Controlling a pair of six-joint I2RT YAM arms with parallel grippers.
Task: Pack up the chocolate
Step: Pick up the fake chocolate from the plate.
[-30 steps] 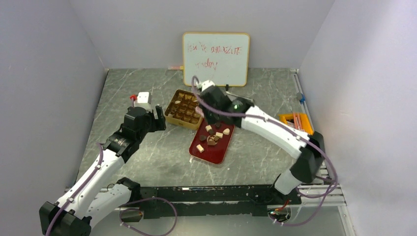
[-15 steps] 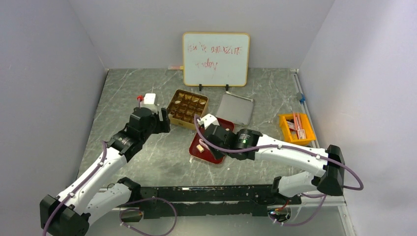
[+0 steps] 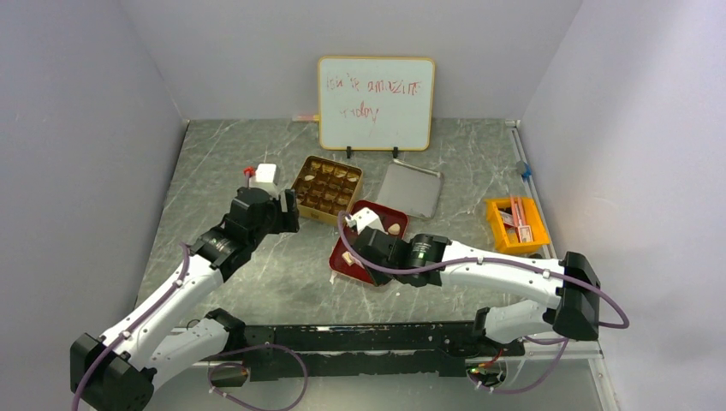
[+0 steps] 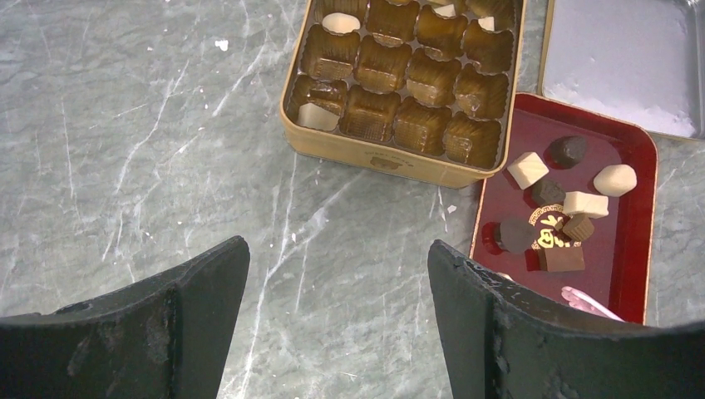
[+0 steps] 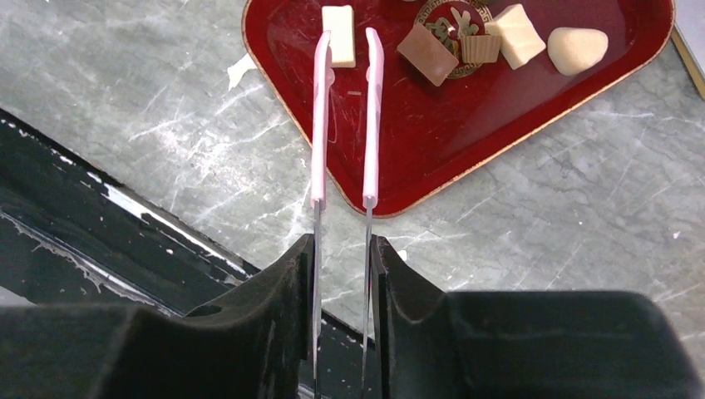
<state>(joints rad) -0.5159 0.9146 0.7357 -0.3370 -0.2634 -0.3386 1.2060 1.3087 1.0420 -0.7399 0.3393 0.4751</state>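
Note:
Several pieces of chocolate (image 5: 426, 54), brown and cream, lie loose on a red tray (image 5: 399, 166). My right gripper (image 5: 342, 245) is shut on pink tweezers (image 5: 320, 125). Their two tips stand apart over the tray's near corner, on either side of a cream block (image 5: 338, 35). A gold tin (image 4: 366, 154) with brown cups holds a few cream pieces (image 4: 339, 22). My left gripper (image 4: 339, 258) hangs open over bare table just in front of the tin, holding nothing. In the top view the tin (image 3: 318, 215) lies left of the tray (image 3: 355, 272).
The tin's silver lid (image 3: 409, 190) lies behind the tray. A whiteboard (image 3: 375, 103) stands at the back wall. An orange bin (image 3: 514, 224) sits at the right. The black base rail (image 5: 100, 224) runs close to the tray's near corner.
My right arm has swung back from over the tin to the near end of the tray, and the tweezers' tips have spread a little. The left gripper has edged toward the tin.

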